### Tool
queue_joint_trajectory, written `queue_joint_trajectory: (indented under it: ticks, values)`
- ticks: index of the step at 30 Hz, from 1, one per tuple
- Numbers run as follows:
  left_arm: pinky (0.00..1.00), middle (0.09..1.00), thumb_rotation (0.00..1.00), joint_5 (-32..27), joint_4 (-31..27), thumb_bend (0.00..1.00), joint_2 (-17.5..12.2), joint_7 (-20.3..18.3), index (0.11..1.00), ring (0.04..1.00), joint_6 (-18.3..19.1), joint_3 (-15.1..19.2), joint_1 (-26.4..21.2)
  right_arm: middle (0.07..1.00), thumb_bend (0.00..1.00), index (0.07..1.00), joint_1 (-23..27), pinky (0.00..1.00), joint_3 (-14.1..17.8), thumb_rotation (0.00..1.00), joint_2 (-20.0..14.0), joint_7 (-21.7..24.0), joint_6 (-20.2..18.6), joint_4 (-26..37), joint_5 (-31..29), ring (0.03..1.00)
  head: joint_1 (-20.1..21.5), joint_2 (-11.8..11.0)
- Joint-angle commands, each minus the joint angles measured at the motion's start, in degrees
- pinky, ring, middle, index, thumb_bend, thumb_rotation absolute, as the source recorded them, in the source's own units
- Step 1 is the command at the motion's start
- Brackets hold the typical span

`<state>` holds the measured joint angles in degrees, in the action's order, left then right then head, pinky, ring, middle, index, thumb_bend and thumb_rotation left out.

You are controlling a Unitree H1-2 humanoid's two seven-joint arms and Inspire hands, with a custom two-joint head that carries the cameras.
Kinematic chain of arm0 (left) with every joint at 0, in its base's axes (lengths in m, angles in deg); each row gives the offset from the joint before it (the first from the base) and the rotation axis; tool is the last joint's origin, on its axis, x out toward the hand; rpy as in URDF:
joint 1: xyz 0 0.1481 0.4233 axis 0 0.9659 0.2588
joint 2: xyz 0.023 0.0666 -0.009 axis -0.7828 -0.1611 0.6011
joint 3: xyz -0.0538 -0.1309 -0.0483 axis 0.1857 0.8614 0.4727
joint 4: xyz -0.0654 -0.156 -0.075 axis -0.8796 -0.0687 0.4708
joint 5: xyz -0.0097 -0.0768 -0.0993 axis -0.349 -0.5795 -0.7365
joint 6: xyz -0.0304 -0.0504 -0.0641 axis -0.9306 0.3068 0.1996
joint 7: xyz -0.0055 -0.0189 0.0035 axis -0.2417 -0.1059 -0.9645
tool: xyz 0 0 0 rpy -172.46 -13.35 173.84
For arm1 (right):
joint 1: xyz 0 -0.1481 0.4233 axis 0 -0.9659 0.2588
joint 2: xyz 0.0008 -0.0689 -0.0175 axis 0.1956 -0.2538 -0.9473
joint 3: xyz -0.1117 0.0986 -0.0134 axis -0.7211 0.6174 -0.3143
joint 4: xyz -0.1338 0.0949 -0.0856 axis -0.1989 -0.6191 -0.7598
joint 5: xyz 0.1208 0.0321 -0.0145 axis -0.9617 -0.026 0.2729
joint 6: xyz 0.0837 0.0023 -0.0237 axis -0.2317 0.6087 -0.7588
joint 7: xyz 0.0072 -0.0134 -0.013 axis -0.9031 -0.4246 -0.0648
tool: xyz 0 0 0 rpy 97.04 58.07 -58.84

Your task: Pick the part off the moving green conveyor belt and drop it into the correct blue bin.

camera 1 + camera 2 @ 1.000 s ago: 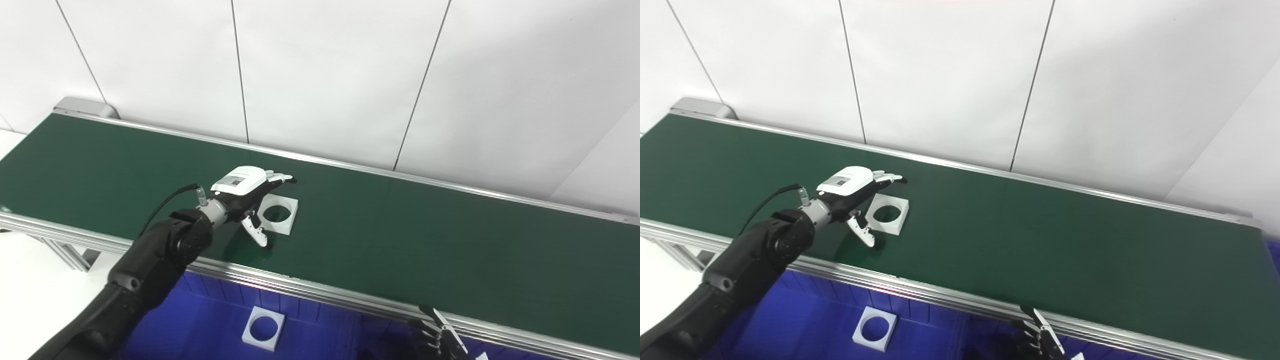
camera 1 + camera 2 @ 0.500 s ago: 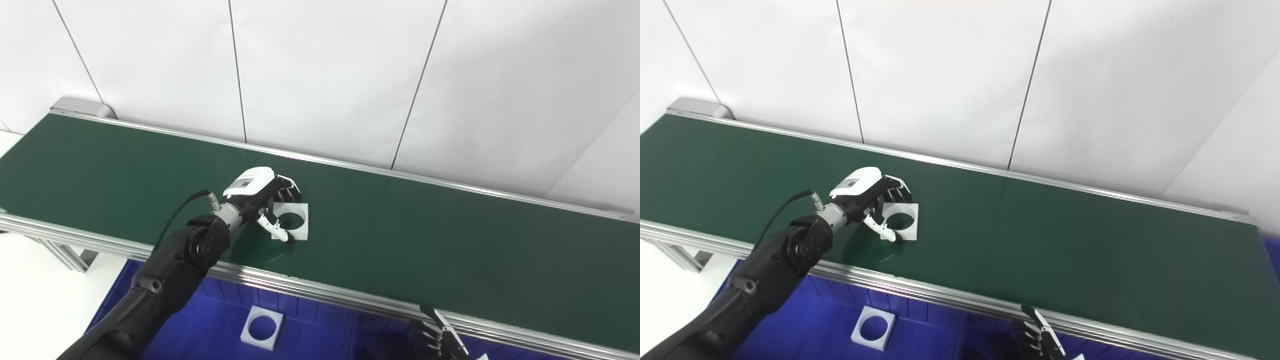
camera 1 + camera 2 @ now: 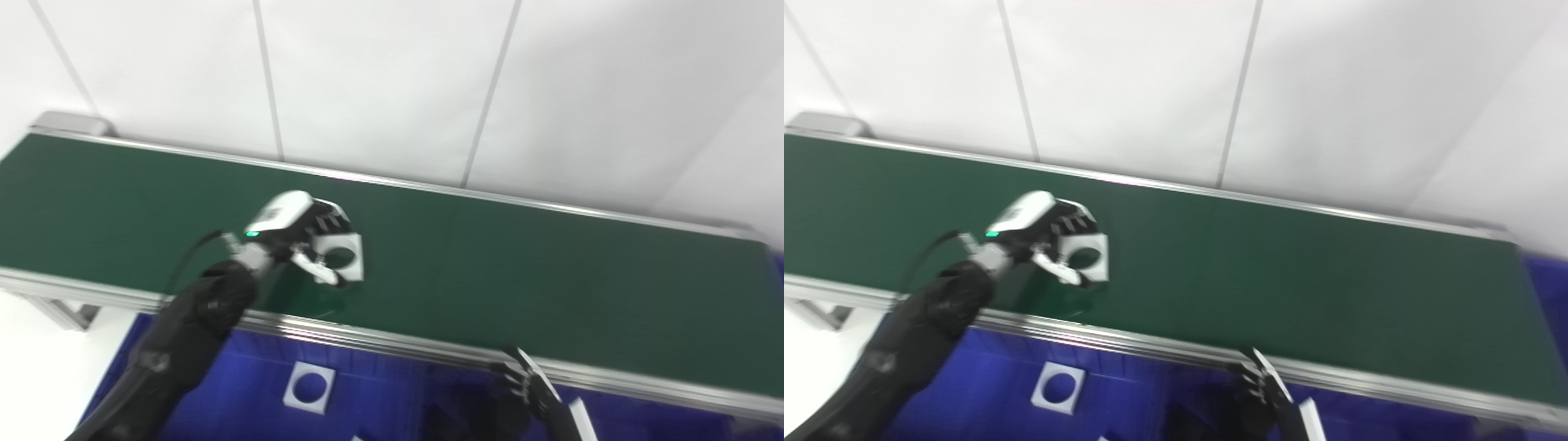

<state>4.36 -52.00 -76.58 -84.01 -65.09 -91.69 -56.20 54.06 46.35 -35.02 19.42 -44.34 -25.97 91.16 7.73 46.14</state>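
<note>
The part (image 3: 341,258) is a flat white square plate with a round hole through its middle. It sits over the green belt (image 3: 551,288), toward the near edge, tilted a little, in the left hand (image 3: 300,236). The fingers curl over its far edge and the thumb presses its near edge, so the hand is closed on it; motion blur makes it hard to say whether the plate is clear of the belt. A second part (image 3: 309,387) of the same shape lies flat in the blue bin (image 3: 202,392) below the belt. That makes three square parts, the third just showing a corner in the bin at the bottom edge. The right hand (image 3: 1268,392) shows only partly at the bottom edge, fingers spread, holding nothing I can make out.
</note>
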Motion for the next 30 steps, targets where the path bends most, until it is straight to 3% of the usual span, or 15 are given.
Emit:
queue_joint_trajectory:
  ticks: [1,6,11,15,22,28,30]
  values:
    - [0.27,0.445,0.0,-3.4,-5.4,0.49,-0.8,1.1,0.531,0.361,-2.4,2.1,0.4,0.796,0.78,0.901,0.1,0.65,0.1,0.31,0.5,0.0,-0.3,2.0,-0.2,0.743,0.4,0.4]
    - [0.38,0.488,0.0,-7.9,-11.9,0.5,-0.9,0.7,0.507,0.422,-5.6,4.1,4.5,0.796,0.79,0.899,0.6,0.65,0.0,0.33,0.9,0.1,-0.2,1.7,-0.1,0.74,2.0,2.2]
    - [0.31,0.472,0.0,-14.2,-14.4,0.49,-1.8,-1.6,0.53,0.381,-11.4,4.3,8.1,0.791,0.8,0.895,1.1,0.64,0.0,0.36,1.3,-0.2,-0.5,1.9,0.5,0.733,3.4,4.2]
    - [0.27,0.475,0.0,-16.6,-16.4,0.49,-2.5,-4.0,0.528,0.362,-13.5,3.6,11.9,0.791,0.8,0.894,1.3,0.65,0.1,0.36,1.6,0.1,-2.1,3.2,1.1,0.734,4.1,5.8]
    - [0.35,0.502,0.0,-19.1,-15.0,0.5,-3.7,-7.4,0.512,0.409,-18.6,1.7,17.8,0.788,0.8,0.895,1.3,0.65,0.2,0.36,1.4,0.3,-2.9,4.2,0.1,0.728,3.9,7.2]
    - [0.35,0.496,0.0,-16.1,-13.9,0.5,-4.1,-8.2,0.51,0.408,-20.2,0.3,20.2,0.788,0.8,0.894,1.4,0.65,0.2,0.35,1.3,0.4,-3.9,4.9,0.2,0.726,3.8,7.5]
    - [0.4,0.48,0.0,-16.8,-13.5,0.5,-4.2,-9.5,0.512,0.423,-19.6,-0.6,20.7,0.789,0.8,0.896,1.4,0.64,0.2,0.34,1.3,0.5,-3.9,4.9,-0.1,0.726,3.8,7.5]
